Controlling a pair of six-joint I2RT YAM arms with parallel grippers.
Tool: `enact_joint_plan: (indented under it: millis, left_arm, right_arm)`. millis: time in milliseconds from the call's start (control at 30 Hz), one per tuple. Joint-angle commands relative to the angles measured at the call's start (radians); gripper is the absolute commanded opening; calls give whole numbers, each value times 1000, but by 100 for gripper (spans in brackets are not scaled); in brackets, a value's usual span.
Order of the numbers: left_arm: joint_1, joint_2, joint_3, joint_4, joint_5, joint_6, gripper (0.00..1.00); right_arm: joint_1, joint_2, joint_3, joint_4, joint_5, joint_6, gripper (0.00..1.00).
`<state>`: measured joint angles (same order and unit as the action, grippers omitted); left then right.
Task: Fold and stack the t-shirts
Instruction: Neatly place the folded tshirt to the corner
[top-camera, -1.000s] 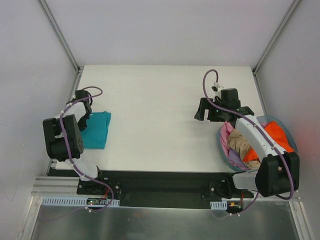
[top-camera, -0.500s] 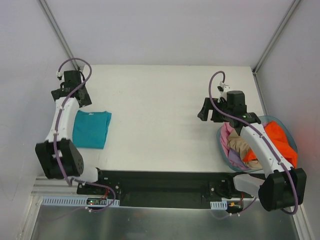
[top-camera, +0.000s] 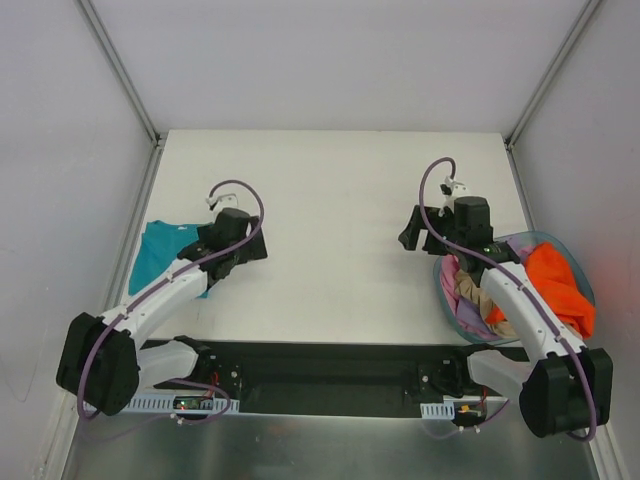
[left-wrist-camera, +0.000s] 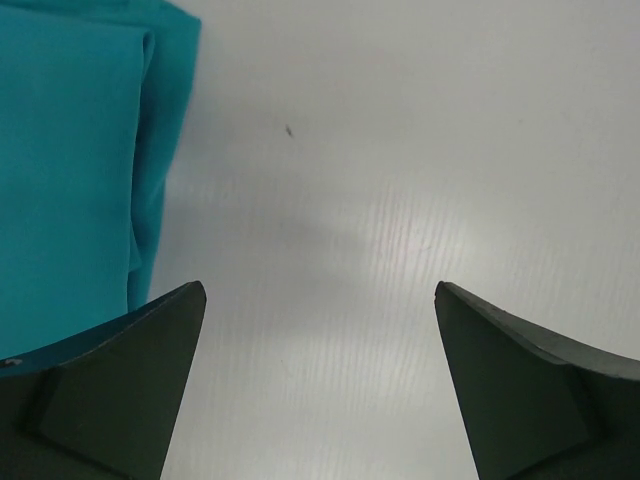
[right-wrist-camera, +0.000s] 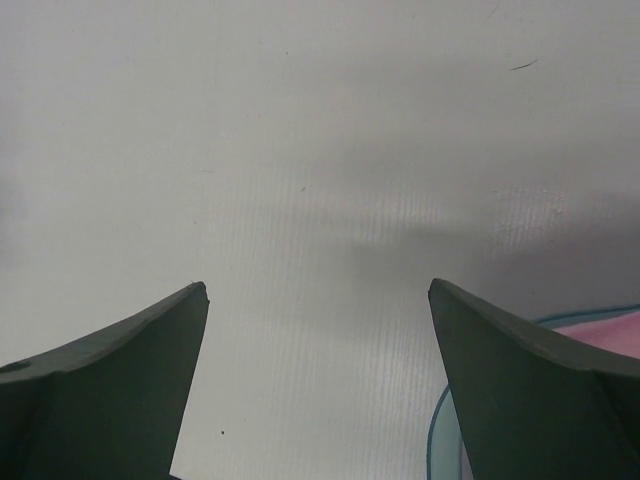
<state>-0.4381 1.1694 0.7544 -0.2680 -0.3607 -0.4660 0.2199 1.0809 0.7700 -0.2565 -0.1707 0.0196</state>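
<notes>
Teal t-shirt folded flat, far left: one done. Other t-shirts heaped unfolded in basket, right. Left gripper, right gripper: wide apart, empty.

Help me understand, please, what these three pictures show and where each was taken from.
Two robot arms are bolted at the table's near edge, each ending in a two-finger gripper. The wide picture looks down from above; the other two come from wrist cameras, the dark wedges being each gripper's own fingers. A folded teal t-shirt lies at the left, beside the left gripper. At the right, a round basket holds crumpled shirts, an orange t-shirt uppermost; the right gripper hovers beside it. Both grippers are open and hold nothing.
</notes>
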Motion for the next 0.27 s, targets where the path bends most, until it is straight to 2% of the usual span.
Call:
enact_joint_plan:
  millis: [0,233]
  left_arm:
    - [-1,-109,-133,242,11,-36,99]
    - [1,-240,-181,265,-43,-2,99]
  right_arm:
    - [-7,7,5,69,45,23,97]
    - [-4,-45,-17,101,56,6,97]
